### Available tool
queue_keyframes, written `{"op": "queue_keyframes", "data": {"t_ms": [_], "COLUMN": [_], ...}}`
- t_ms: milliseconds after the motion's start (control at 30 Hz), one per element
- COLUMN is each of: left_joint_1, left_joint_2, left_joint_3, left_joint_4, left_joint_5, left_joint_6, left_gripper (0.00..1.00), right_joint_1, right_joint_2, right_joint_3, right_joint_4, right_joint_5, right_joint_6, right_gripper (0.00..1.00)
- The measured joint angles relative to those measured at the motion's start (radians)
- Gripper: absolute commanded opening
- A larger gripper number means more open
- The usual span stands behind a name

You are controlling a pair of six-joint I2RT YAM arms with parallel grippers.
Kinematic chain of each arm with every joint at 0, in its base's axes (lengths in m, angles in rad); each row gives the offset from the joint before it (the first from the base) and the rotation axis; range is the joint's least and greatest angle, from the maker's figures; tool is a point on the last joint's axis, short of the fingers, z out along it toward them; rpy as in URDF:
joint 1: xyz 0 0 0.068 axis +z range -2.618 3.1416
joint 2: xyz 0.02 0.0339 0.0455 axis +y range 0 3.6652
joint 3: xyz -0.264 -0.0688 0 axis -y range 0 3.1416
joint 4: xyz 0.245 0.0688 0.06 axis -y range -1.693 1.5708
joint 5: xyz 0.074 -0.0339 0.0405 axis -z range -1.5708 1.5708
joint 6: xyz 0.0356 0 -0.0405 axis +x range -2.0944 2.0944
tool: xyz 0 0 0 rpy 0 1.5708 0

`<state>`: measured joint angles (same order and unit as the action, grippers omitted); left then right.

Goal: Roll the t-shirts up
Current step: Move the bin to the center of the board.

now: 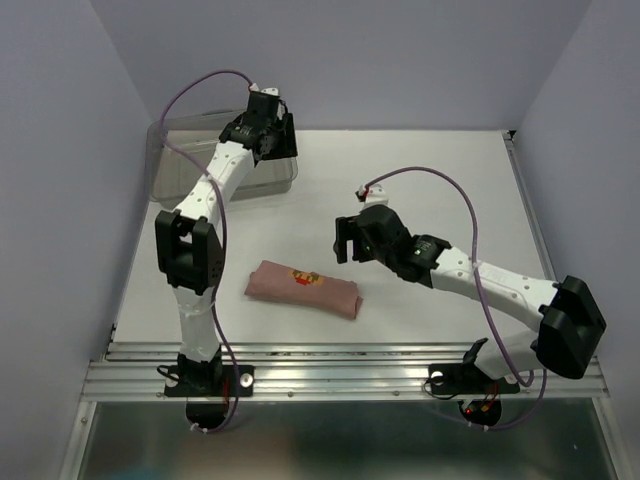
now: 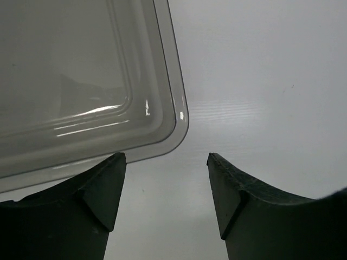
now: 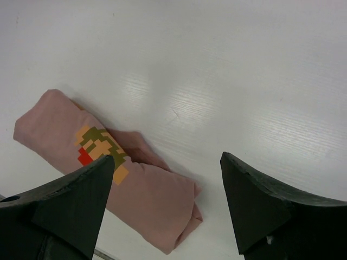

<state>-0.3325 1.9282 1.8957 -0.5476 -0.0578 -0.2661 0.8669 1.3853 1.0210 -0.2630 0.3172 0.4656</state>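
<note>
The pink t-shirt point(image 1: 303, 290) lies rolled up near the front of the table point(image 1: 440, 170), with nothing holding it, the right gripper point(image 3: 168, 160) wide open just above it and the left gripper point(image 2: 165, 160) wide open by the bin point(image 2: 172, 103).

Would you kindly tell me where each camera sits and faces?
Top external: above, behind the bases, looking down at table, left arm, right arm, t-shirt, bin.
Left wrist: down past its open left tool at bin corner.
Right wrist: down past its open right tool at rolled t-shirt.
Shared: top shares bin with left, t-shirt with right.
</note>
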Motion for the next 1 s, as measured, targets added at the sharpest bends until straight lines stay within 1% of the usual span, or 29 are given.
{"op": "queue_keyframes", "data": {"t_ms": [133,200,267,400,533,700,1000], "left_joint_1": [0.001,-0.002,-0.004,-0.015,-0.034,-0.063,-0.175], "left_joint_2": [0.167,0.226,0.288,0.356,0.386,0.386,0.383], "left_joint_3": [0.140,0.181,0.216,0.222,0.222,0.216,0.178], "left_joint_4": [-0.002,-0.004,-0.003,-0.009,-0.011,0.003,0.055], "left_joint_5": [0.021,0.034,0.059,0.097,0.118,0.142,0.219], "left_joint_6": [0.015,0.019,0.019,0.017,0.013,0.007,-0.016], "left_gripper": [0.80,0.81,0.80,0.80,0.77,0.75,0.74], "right_joint_1": [-0.036,-0.061,-0.083,-0.102,-0.101,-0.101,-0.120], "right_joint_2": [-0.049,-0.081,-0.117,-0.159,-0.172,-0.179,-0.208], "right_joint_3": [-0.051,-0.079,-0.105,-0.129,-0.134,-0.136,-0.171], "right_joint_4": [0.000,-0.008,-0.012,-0.023,-0.026,-0.033,-0.045], "right_joint_5": [0.000,-0.002,-0.001,0.000,0.000,0.000,-0.014], "right_joint_6": [0.013,0.026,0.036,0.052,0.061,0.073,0.110], "right_gripper": [0.88,0.88,0.89,0.89,0.89,0.89,0.92]}}
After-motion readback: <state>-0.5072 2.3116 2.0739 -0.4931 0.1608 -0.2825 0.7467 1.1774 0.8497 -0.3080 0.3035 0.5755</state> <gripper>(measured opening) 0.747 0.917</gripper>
